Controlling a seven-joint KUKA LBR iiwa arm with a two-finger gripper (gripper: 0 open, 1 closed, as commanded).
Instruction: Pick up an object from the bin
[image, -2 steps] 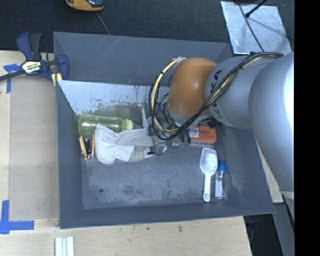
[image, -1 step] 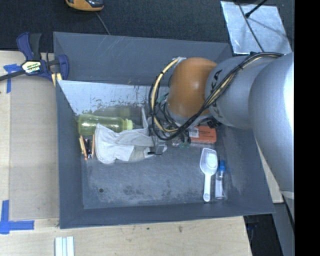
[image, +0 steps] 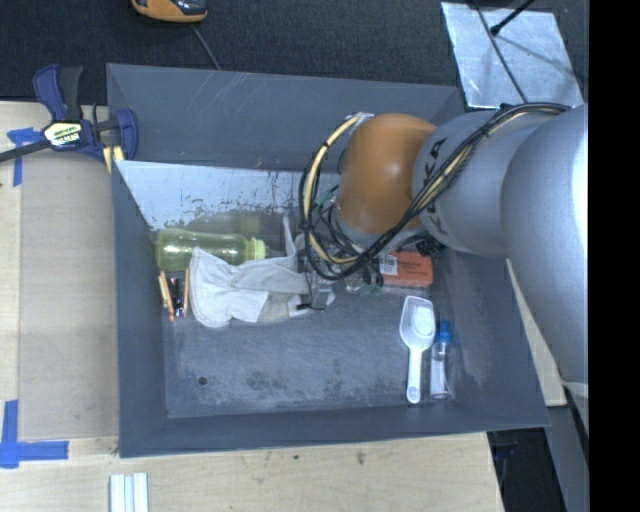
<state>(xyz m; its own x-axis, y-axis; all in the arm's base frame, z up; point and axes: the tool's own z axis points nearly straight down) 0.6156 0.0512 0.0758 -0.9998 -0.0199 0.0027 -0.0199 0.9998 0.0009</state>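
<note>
Now we see the gripper (image: 315, 285) at the white cloth's (image: 235, 285) three-o'clock edge.
Whether it is clenched, we cannot tell.

You see a thick, smooth, silver-grey arm (image: 520, 190) ending in a rounded orange-brown cover (image: 385, 180). Black and yellow cables (image: 322, 175) loop around that cover. Dark lettering (image: 432, 158) marks the arm beside it. The claw (image: 316, 292) is dark metal.
</note>
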